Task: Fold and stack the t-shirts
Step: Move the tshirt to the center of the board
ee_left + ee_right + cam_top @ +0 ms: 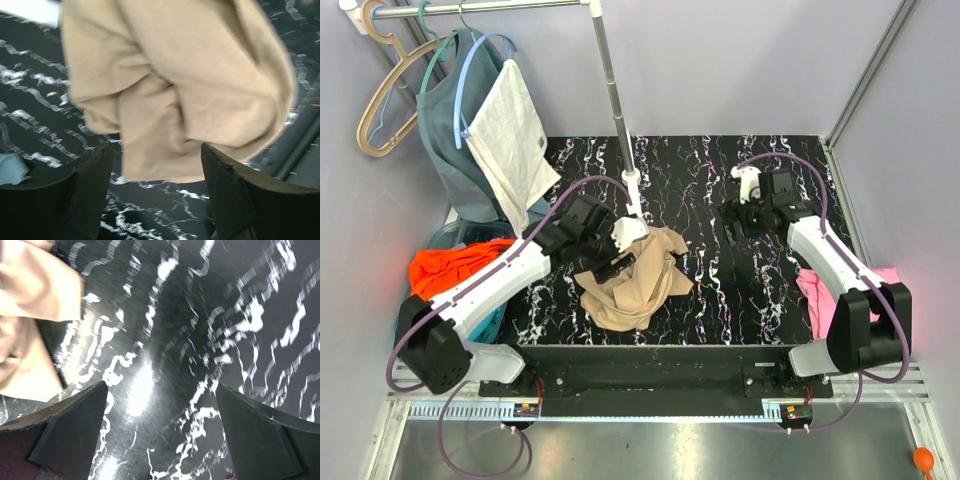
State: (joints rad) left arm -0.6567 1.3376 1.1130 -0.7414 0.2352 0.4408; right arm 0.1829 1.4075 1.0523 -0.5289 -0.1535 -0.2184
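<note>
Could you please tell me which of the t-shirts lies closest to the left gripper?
The tan t-shirt, crumpled mid-table; the orange one lies far left, the pink far right, the teal hangs.

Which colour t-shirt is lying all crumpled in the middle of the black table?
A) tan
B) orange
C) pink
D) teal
A: the tan t-shirt lies bunched up in the middle of the table, while the orange t-shirt is off to the left side and the pink t-shirt is at the right edge.
</note>
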